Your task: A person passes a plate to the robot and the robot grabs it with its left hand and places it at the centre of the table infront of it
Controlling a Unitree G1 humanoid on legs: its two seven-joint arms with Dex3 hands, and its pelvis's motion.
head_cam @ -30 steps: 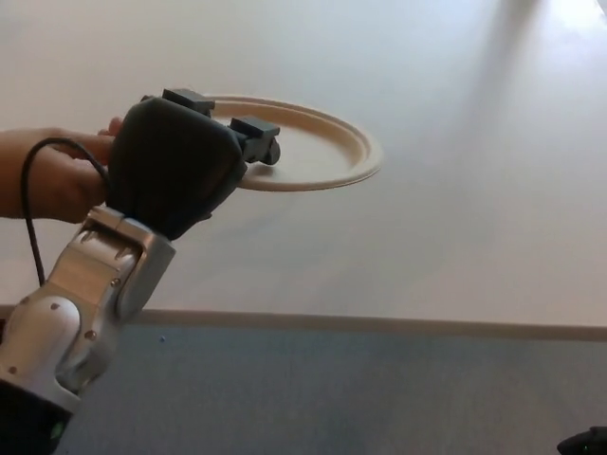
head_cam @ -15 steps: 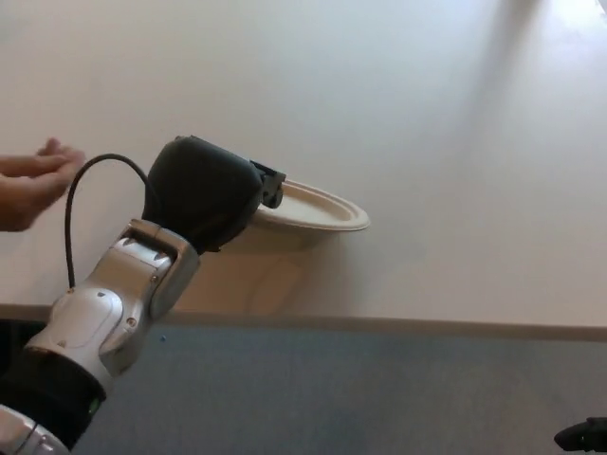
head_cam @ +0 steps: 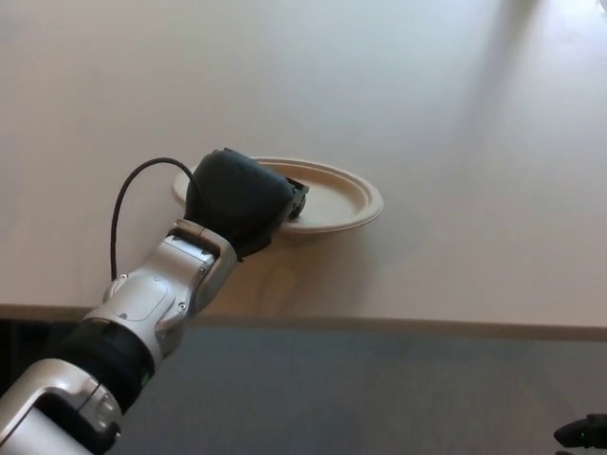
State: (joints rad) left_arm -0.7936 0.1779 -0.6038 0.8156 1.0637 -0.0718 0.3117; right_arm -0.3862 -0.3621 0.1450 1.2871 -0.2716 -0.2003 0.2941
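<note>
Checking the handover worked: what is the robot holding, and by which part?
The left hand holds the plate by its near-left rim, fingers over the edge.

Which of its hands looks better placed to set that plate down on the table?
The left. Its left hand already grips the plate by its near rim, over the table. The right hand is barely visible, only a dark sliver at the picture's bottom right corner, well away from the plate.

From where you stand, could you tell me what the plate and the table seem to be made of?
Plate: probably moulded paper pulp or fibre, judging by its matte cream surface and thin pressed rim; it could be plastic. Table: smooth, pale, faintly glossy top, likely laminate, showing a soft light reflection.
</note>
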